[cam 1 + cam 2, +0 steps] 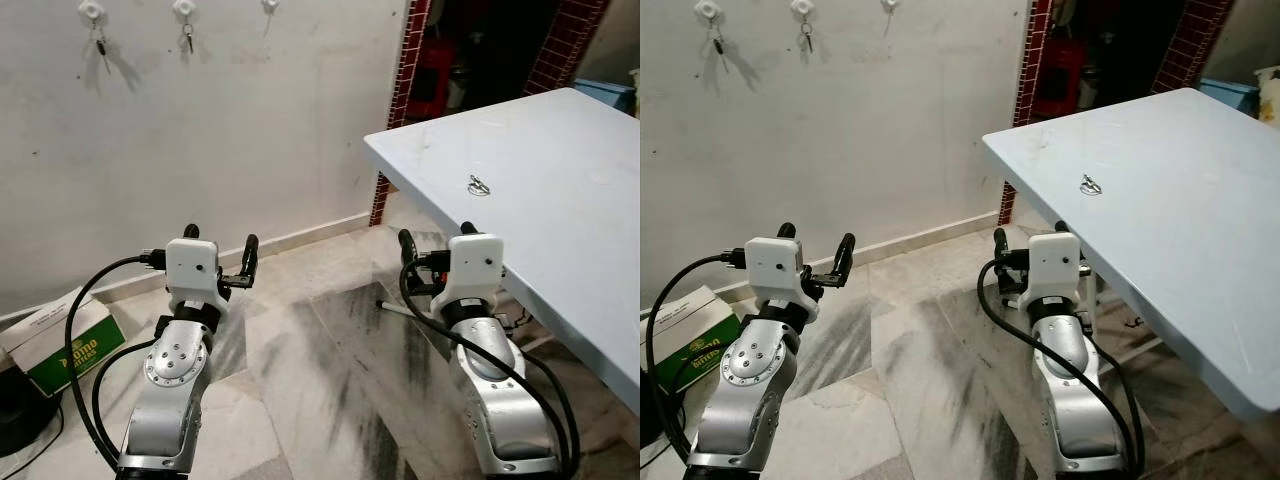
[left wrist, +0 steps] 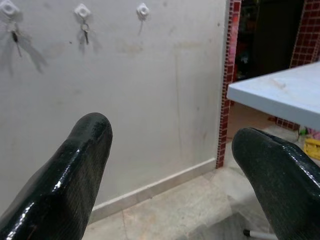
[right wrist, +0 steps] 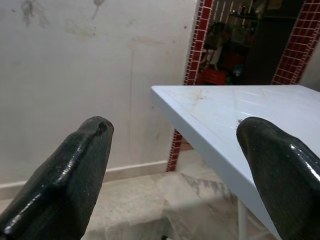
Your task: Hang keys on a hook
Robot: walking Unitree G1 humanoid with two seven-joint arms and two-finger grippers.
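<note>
On the far left, a white and green cardboard box (image 1: 60,337) sits on the floor against the pale wall (image 1: 230,140), and high on that wall runs a row of three white hooks: the leftmost hook (image 1: 91,11) and the middle hook (image 1: 184,9) each already carry something small and dark that looks like a key, while the third hook (image 1: 270,5) appears bare. Below them the left gripper (image 1: 220,250) is raised in front of the robot, its fingers spread wide with nothing between them, as the left wrist view confirms. Further right, the right gripper (image 1: 436,240) is held up just beside the near edge of the light blue table (image 1: 560,200), its fingers likewise wide apart and empty. The keys (image 1: 479,185) lie flat on the tabletop, a small metal ring and bits of metal, near the table's left edge and beyond the right gripper, not touching it. The task seems to be at its very start: the pickup has not yet happened. The next move likely calls for the right gripper to reach up and over the table edge, come down on the keys and pinch them by the ring, which lies low and flat and may be hard to catch, before carrying them left to the free hook.
</note>
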